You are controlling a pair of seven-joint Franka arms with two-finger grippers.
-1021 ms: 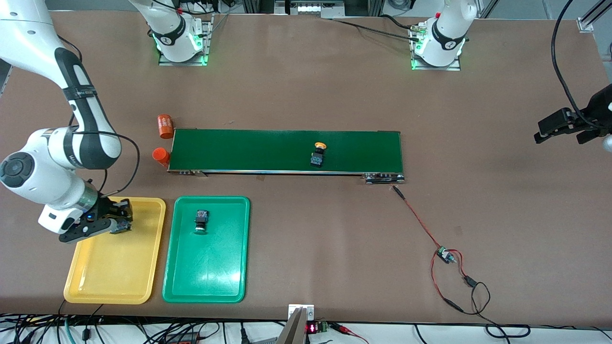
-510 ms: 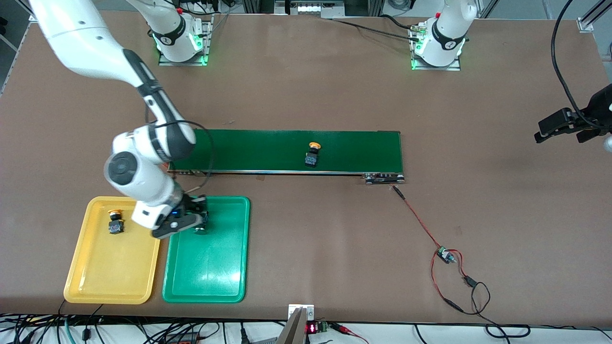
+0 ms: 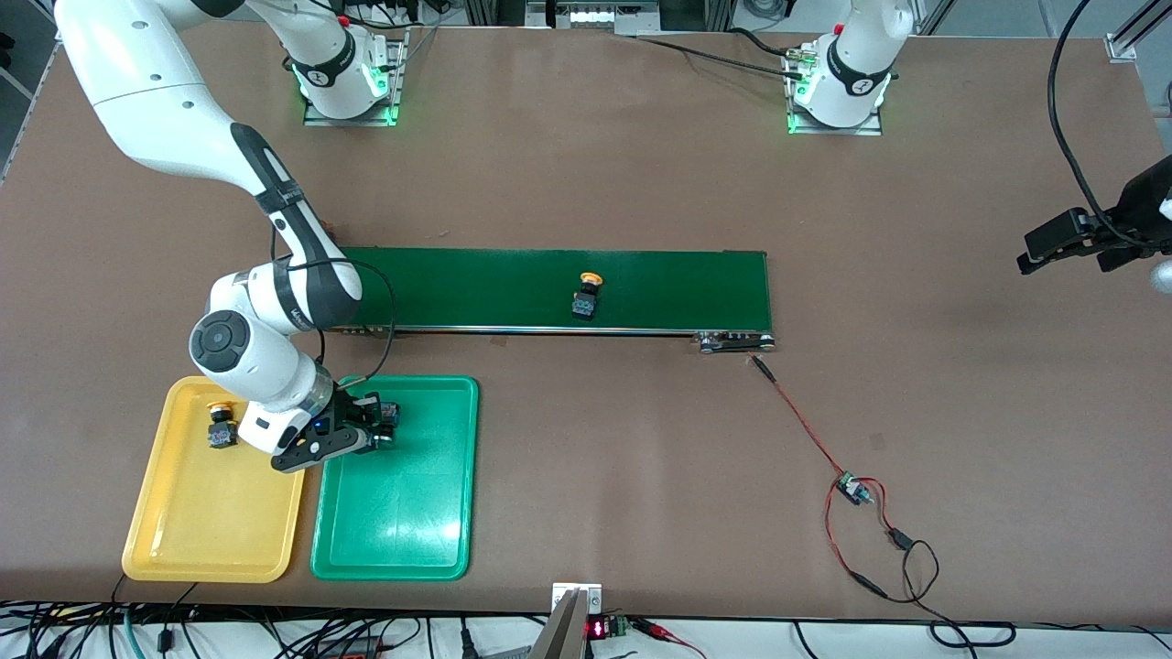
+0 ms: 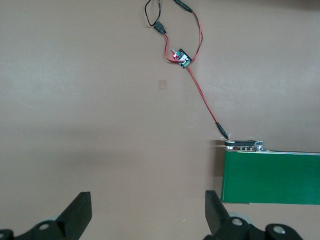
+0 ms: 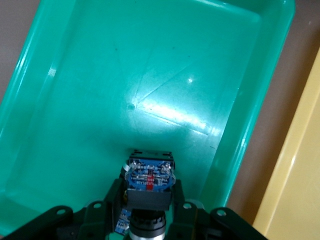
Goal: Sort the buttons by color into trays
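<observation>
Here, a green button (image 5: 148,181) sits clamped in the right gripper (image 3: 371,428), jaws closed snug on its black body, low over the end of the green tray (image 3: 403,540) nearest the conveyor belt (image 3: 678,284). Whether the button touches the tray floor I cannot tell.

One yellow button (image 3: 220,426) lies in the yellow tray (image 3: 211,540), at that tray's belt end. Another yellow button (image 3: 586,295) lies on the belt, about midway along. A fourth button is partly visible in the green tray, beside the right gripper.

Left gripper (image 4: 147,217) waits, jaws spread wide and empty, above bare bench (image 3: 916,412) at the left arm's end, clear of the belt. A red-and-black wire with a small board (image 3: 853,490) trails on the bench near that belt end.

Step in hand, by my reading: setting the green button down in its tray. To do it well: keep the gripper low, inside the tray rim and away from the wall shared with the yellow tray; open only once the button rests, then lift straight up so it does not tip or roll.
</observation>
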